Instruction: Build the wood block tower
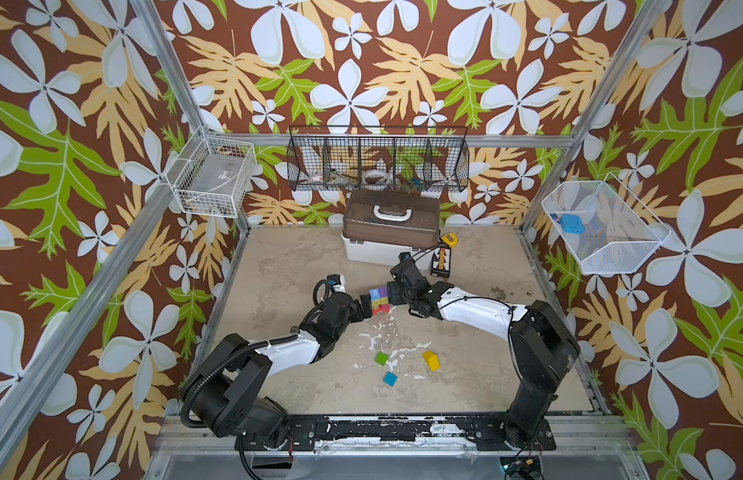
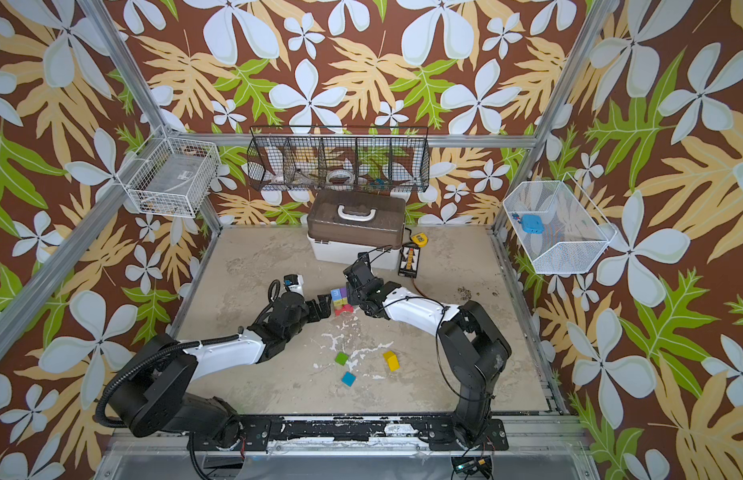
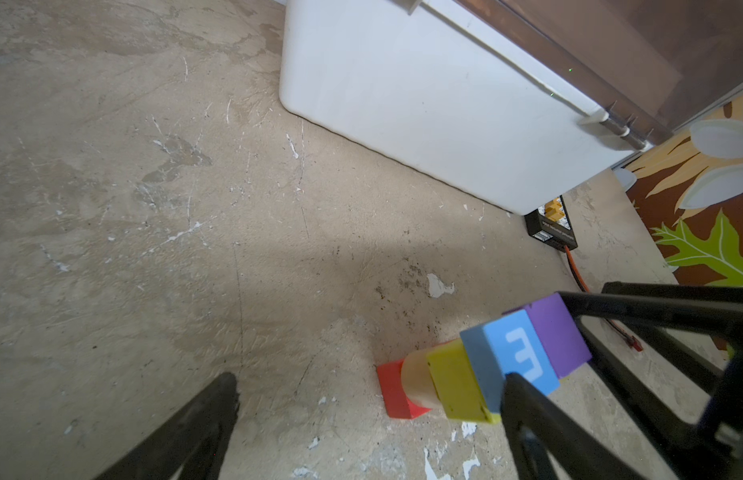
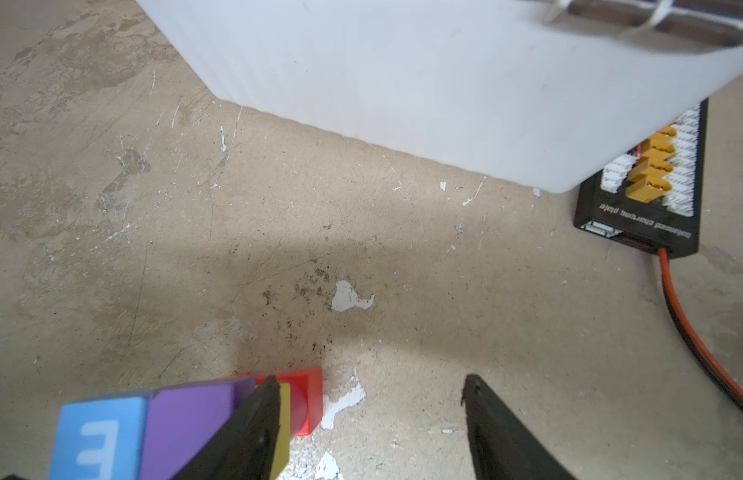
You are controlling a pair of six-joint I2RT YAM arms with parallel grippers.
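Tower (image 1: 380, 300) was flanked closely by left gripper (image 1: 366, 306) and right gripper (image 1: 392, 292) | behind: open gap, then white box (image 1: 374, 249), charging board (image 1: 440, 261) | front: green cube (image 1: 381, 358), yellow block (image 1: 430, 360), blue cube (image 1: 389, 378) lay scattered | table (image 1: 278, 291) left side stood free

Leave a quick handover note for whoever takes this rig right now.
Left hand: open, empty, one finger beside the tower.
Right hand: open, empty, one finger beside the purple cube.
Done: tower stands with red base, cylinder, yellow, then blue and purple on top.
Left: green cube, yellow block and blue cube lie loose, apart from it; stack them.
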